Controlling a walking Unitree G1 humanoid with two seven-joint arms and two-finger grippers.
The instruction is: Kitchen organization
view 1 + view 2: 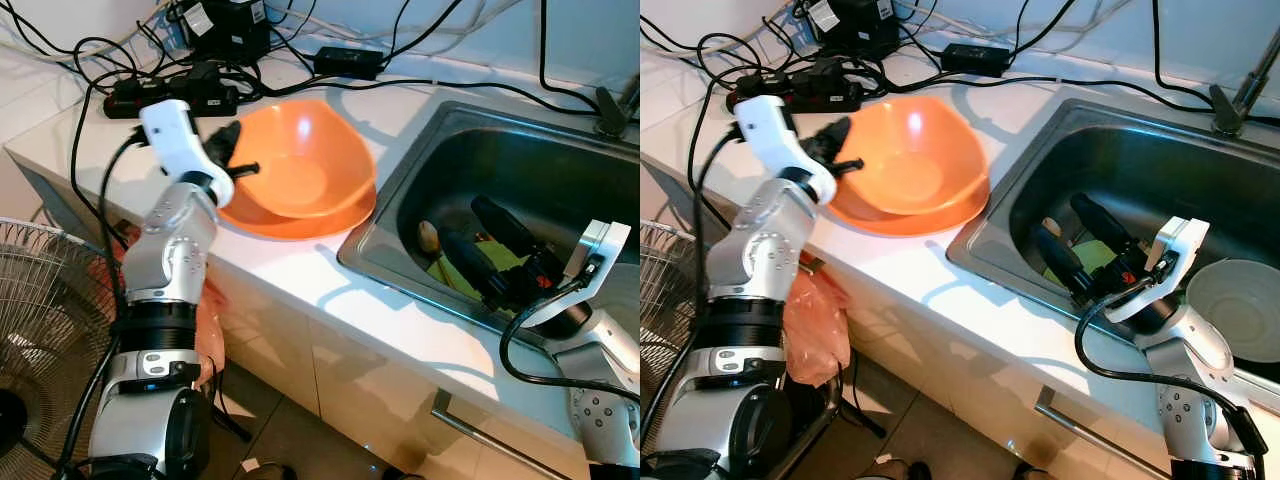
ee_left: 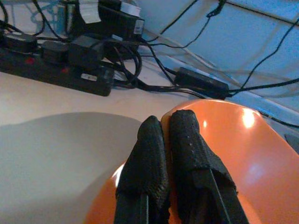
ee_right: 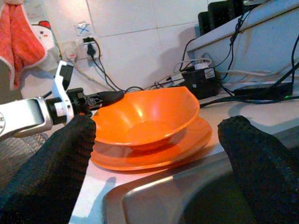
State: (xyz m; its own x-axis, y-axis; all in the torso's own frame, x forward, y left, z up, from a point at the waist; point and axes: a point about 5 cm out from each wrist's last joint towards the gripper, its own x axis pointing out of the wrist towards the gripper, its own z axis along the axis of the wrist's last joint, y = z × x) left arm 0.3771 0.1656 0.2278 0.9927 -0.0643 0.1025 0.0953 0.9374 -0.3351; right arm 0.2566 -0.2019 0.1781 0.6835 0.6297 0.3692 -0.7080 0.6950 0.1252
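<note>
An orange bowl (image 1: pixel 310 170) rests tilted on an orange plate (image 1: pixel 300 222) on the white counter, left of the sink (image 1: pixel 560 160). My left gripper (image 1: pixel 232 150) is shut on the bowl's near-left rim; in the left wrist view the orange rim (image 2: pixel 219 135) runs between the two black fingers (image 2: pixel 149 158). My right gripper (image 1: pixel 1060 220) is held open above the sink, over a green item (image 1: pixel 1095 255) and a wooden spoon (image 1: pixel 428 236). In the right wrist view its fingers (image 3: pixel 51 163) stand wide apart, with nothing between them.
Power strips, adapters and cables (image 1: pixel 170 95) crowd the counter behind the bowl. A grey bowl (image 1: pixel 1235 305) lies in the sink at the right, and the faucet base (image 1: pixel 610 110) stands behind. A fan (image 1: pixel 40 320) and an orange bag (image 1: pixel 815 320) are below the counter's left end.
</note>
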